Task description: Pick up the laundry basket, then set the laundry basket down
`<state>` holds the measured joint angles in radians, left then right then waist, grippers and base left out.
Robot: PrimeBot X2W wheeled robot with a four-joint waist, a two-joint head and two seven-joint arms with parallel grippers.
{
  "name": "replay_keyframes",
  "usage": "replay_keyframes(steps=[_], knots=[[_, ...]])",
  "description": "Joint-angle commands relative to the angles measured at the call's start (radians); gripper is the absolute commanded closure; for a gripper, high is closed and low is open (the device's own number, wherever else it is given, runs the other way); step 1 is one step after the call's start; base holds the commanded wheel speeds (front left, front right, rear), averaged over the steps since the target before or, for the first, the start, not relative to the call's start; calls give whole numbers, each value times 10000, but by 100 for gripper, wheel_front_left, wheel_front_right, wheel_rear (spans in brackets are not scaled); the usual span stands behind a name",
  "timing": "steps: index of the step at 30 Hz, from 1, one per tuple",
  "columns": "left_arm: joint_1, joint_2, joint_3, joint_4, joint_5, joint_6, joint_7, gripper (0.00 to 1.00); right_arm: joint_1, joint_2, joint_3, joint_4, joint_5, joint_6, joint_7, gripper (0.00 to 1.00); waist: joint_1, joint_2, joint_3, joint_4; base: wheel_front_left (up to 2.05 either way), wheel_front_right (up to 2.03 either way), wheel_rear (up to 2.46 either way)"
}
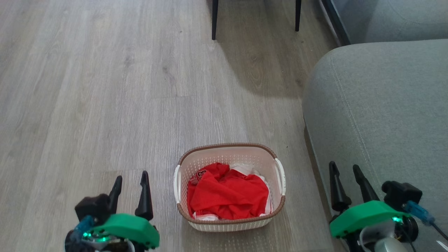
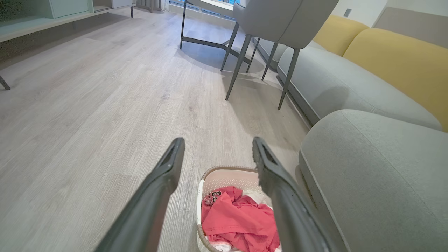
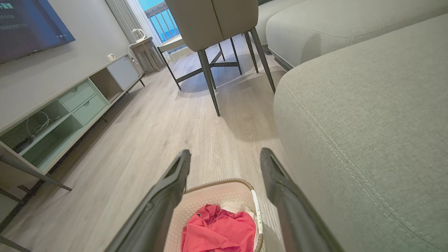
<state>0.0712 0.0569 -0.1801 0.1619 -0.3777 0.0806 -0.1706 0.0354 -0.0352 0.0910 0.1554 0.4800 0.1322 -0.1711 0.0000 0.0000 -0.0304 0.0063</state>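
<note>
Okay, head view first: the laundry basket (image 1: 229, 224) sits on the wood floor (image 1: 105, 105), low in the middle, between my 2 grippers and touching neither. A red garment (image 1: 227, 196) is bunched inside it, with some white cloth (image 1: 245, 168) showing behind it. The left gripper (image 1: 131, 175) is at lower left over bare floor, its 2 fingers spread with nothing between them. The right gripper (image 1: 343, 164) is at lower right, its 2 fingers also spread and empty, in front of the grey sofa (image 1: 385, 115). The sofa is near the basket's right side; they do not touch. 2 dark chair legs (image 1: 214, 19) stand at the top edge. In the left wrist view, my 2 fingers are apart and the basket lies low between them, with the right finger covering part of its right side. A grey chair (image 2: 280, 17) stands beyond, with yellow cushions (image 2: 395, 63) along the sofa back. In the right wrist view, the fingers are again apart, with the basket's far rim and 1 white handle (image 3: 257, 213) between them and the red garment below. A TV stand (image 3: 70, 105) runs along the left wall, and a kettle (image 3: 137, 34) sits far back.
</note>
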Motion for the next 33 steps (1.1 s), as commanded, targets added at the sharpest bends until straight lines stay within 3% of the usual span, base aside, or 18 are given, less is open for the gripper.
replay_keyframes(steps=[1, 25, 33], knots=[[-205, 92, 223, -401, 374, 72, -195, 0, -243, -120, 233, -437, -369, -12, -188, 0, 0, 0, 12, 4, 0, 0, 0], [-79, -26, 26, 12, 2801, 281, -897, 0, -198, -150, 731, -722, -3107, -15, -892, 0, 0, 0, -30, 41, 0, 0, 0], [-118, -47, 48, 164, 2833, 241, -912, 0, -209, -150, 718, -670, -3182, -15, -906, 0, 0, 0, -38, 40, 0, 0, 0]])
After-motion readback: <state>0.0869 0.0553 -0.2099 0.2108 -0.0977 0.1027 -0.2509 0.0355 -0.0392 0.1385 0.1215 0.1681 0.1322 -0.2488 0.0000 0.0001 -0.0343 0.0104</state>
